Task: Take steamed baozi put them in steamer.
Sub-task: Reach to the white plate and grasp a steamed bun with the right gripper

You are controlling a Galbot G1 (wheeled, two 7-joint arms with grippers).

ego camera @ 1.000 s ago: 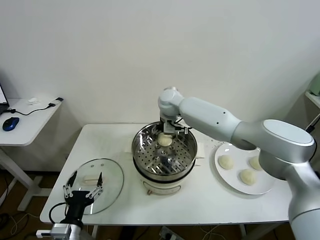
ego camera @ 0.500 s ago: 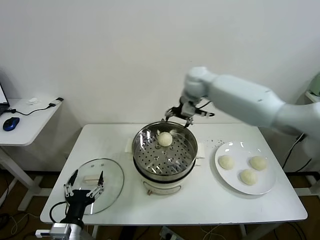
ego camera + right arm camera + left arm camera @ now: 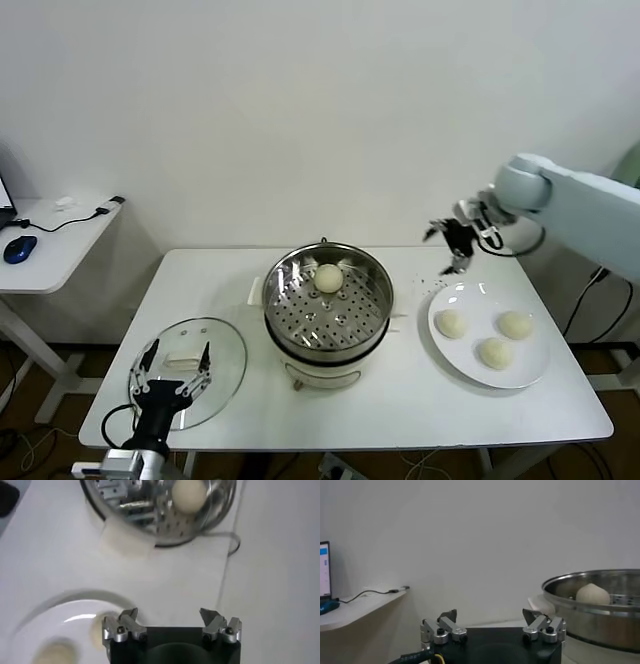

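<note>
Currently the right gripper point(image 3: 452, 243) hangs in the air above the table point(image 3: 420, 400), between the steamer point(image 3: 328, 305) and the white plate point(image 3: 528, 375), fingers spread wide and holding nothing. One steamed baozi point(image 3: 329, 278) sits on the perforated tray inside the steamer, toward its back rim — also seen from the right wrist point(image 3: 189, 494) and left wrist point(image 3: 593, 594). Three more baozi lie on the plate: one at its left point(image 3: 452, 323), one at the back right point(image 3: 516, 324), one at the front point(image 3: 494, 352). Left gripper point(image 3: 170, 373) is parked high at the table's front left over the glass lid point(image 3: 225, 350) — released, empty, fingers apart.
</note>
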